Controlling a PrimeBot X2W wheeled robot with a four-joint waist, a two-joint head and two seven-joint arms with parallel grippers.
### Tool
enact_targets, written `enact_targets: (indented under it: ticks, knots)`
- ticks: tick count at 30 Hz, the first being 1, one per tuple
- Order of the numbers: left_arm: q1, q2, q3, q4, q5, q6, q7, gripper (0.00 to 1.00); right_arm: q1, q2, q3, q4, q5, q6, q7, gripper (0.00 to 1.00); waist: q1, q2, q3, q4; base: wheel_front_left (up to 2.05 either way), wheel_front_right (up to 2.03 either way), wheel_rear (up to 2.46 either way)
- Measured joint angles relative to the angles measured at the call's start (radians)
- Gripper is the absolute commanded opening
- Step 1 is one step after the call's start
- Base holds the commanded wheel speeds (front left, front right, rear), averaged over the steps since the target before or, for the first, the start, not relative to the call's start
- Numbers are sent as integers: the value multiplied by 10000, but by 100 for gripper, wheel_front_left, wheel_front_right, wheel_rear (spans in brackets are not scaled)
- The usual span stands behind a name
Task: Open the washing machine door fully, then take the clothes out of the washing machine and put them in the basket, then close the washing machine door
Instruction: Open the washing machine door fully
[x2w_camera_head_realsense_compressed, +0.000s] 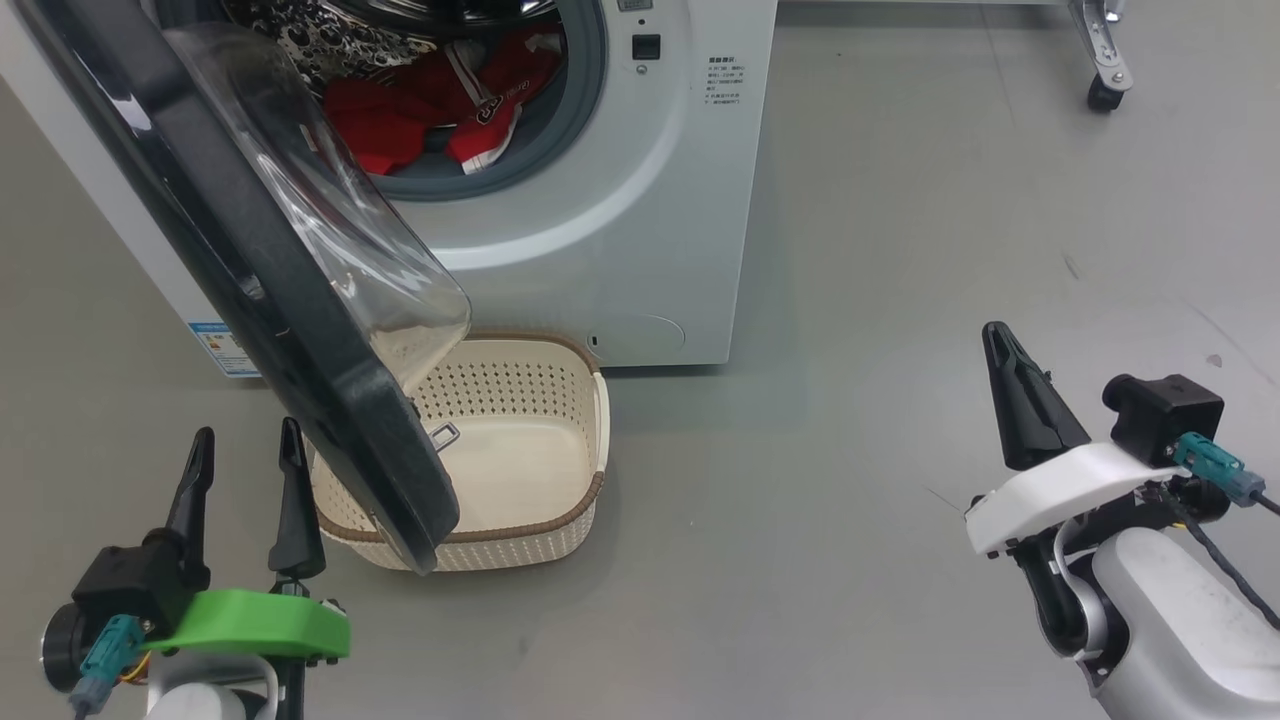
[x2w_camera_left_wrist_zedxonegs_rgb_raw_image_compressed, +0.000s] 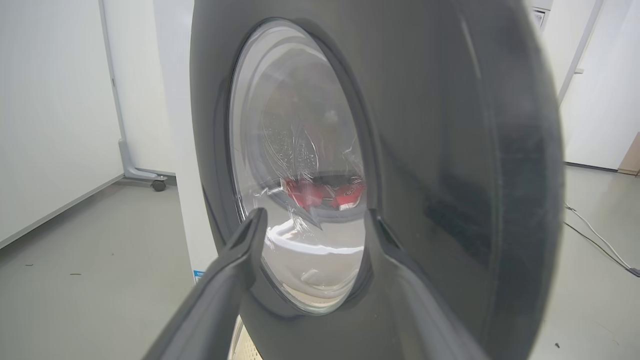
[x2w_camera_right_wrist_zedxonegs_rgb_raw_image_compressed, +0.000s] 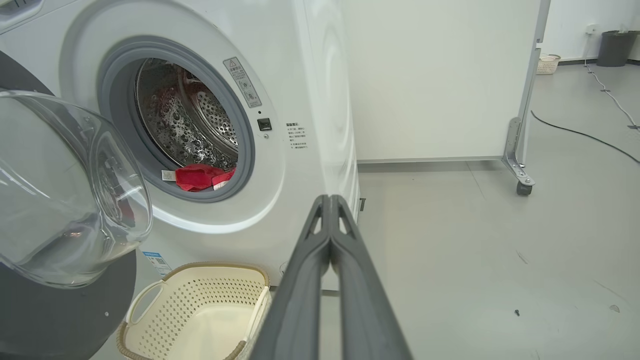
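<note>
1. At the lower left we see the left gripper (x2w_camera_head_realsense_compressed: 248, 430) with its dark fingers spread, grasping nothing, just beside the door's rim.
2. The washing machine door (x2w_camera_head_realsense_compressed: 350, 420) stands open, a glossy black ring around a bulging clear bowl.
3. Partly under it sits the basket (x2w_camera_head_realsense_compressed: 520, 385), cream perforated plastic with a brown woven-look rim and its smooth floor showing.
4. In the white washing machine (x2w_camera_head_realsense_compressed: 620, 200), the clothes (x2w_camera_head_realsense_compressed: 400, 110), soft red with white trim, lie in the dimpled steel drum.
5. We see the right gripper (x2w_camera_head_realsense_compressed: 995, 335) clenched, grasping nothing, over the grey floor.
</note>
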Motion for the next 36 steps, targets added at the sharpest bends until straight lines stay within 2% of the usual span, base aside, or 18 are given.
enact_targets:
  ticks: [16,17,18,19,36]
  knots:
    - [199,0,15,98,0,-19,0,100,1886,767,-982,-834,-1452,-44,0,0,0,0,-177,-25,0,0,0]
    - [253,0,10,107,0,-19,0,100,1972,782,-1020,-857,-1563,-44,0,18,0,0,-185,-30,0,0,0]
    - [277,0,8,107,0,-19,0,100,2053,794,-1068,-901,-1645,-52,0,69,0,0,-184,-35,0,0,0]
    - [276,0,8,107,0,-19,0,100,2120,792,-1114,-943,-1781,-52,0,100,0,0,-175,-39,0,0,0]
    - [277,0,-171,278,0,-102,0,100,2769,1183,-1522,-1365,-2824,-52,0,100,0,0,-159,-31,0,0,0]
